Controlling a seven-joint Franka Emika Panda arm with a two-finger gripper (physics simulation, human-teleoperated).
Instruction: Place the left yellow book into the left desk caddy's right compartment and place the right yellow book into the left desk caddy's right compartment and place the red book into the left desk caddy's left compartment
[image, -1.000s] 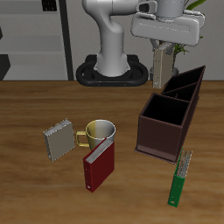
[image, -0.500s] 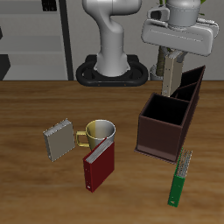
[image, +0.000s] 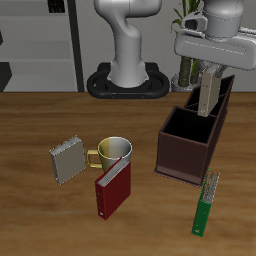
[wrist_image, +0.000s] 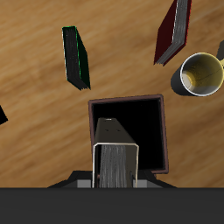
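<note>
My gripper (image: 209, 70) is shut on one small grey-tan yellow book (image: 209, 92) and holds it upright above the dark brown left desk caddy (image: 186, 152). In the wrist view the book's ribbed page edges (wrist_image: 115, 163) hang over the open mouth of one square bin (wrist_image: 131, 122); the book is above the rim. The other grey-tan yellow book (image: 67, 160) leans on the table beside the mug. The dark red book (image: 111, 188) stands in front of the mug and also shows in the wrist view (wrist_image: 174, 31).
A pale yellow mug (image: 113, 152) stands between the grey-tan book and the red book, also in the wrist view (wrist_image: 201, 73). A slim green book (image: 206, 203) stands near the front edge by the caddy, also in the wrist view (wrist_image: 76, 57). The robot base (image: 125, 80) is at the back.
My gripper has carried the grey-tan book sideways from behind the caddy to above it and a little lower. Nothing on the table has moved.
</note>
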